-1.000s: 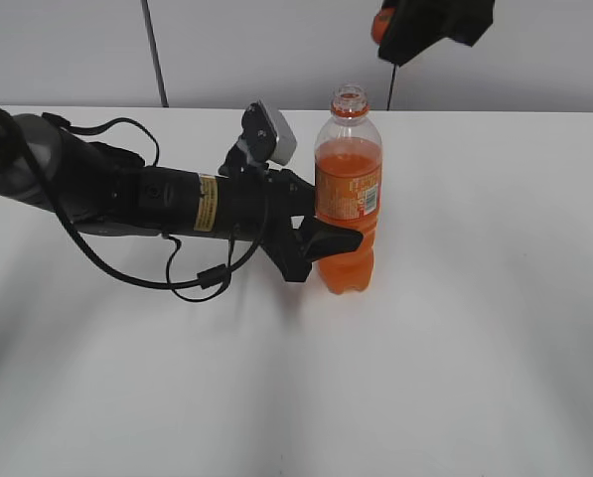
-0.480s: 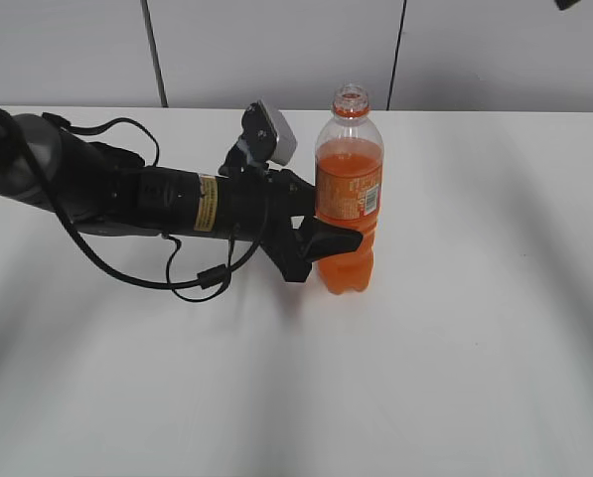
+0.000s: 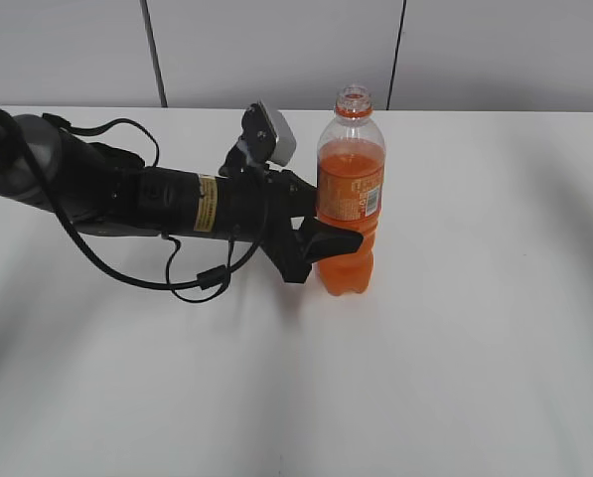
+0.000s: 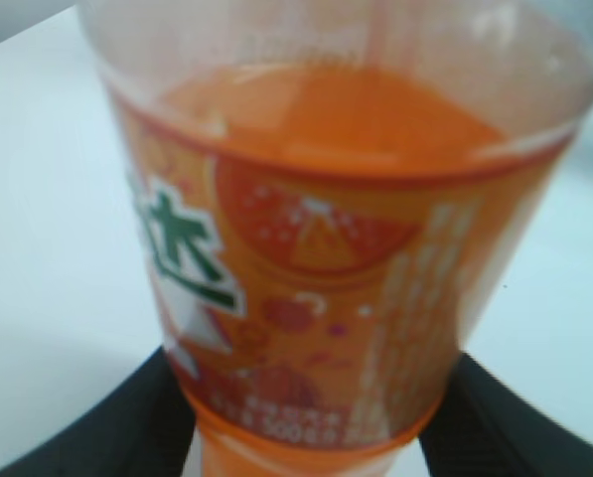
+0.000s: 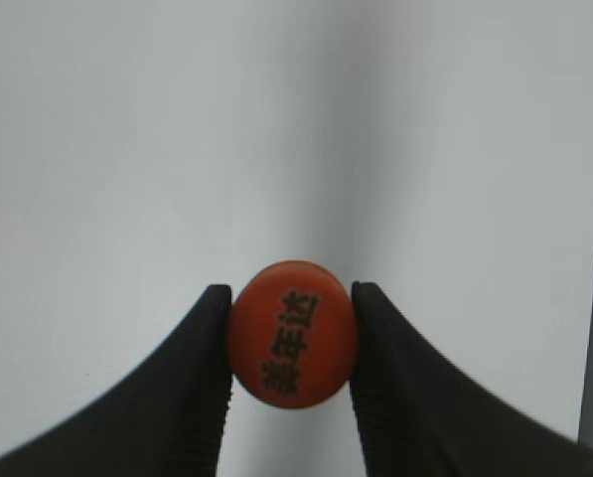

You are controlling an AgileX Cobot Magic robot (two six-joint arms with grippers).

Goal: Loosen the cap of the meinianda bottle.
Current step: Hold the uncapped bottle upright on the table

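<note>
I see the meinianda bottle (image 3: 350, 194) is clear on top and full of orange drink. Its label (image 4: 306, 298) is orange with a white patch and green letters. The cap (image 5: 292, 333) is orange with dark print. My two tools, left (image 3: 321, 243) and right (image 5: 292, 397), are black. The worktop (image 3: 455, 348) is white.

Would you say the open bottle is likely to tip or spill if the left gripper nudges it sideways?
Probably tippy: the meinianda bottle is tall on a narrow base. With the cap off, it would likely spill. The left gripper clamped low on it should steady it.
</note>
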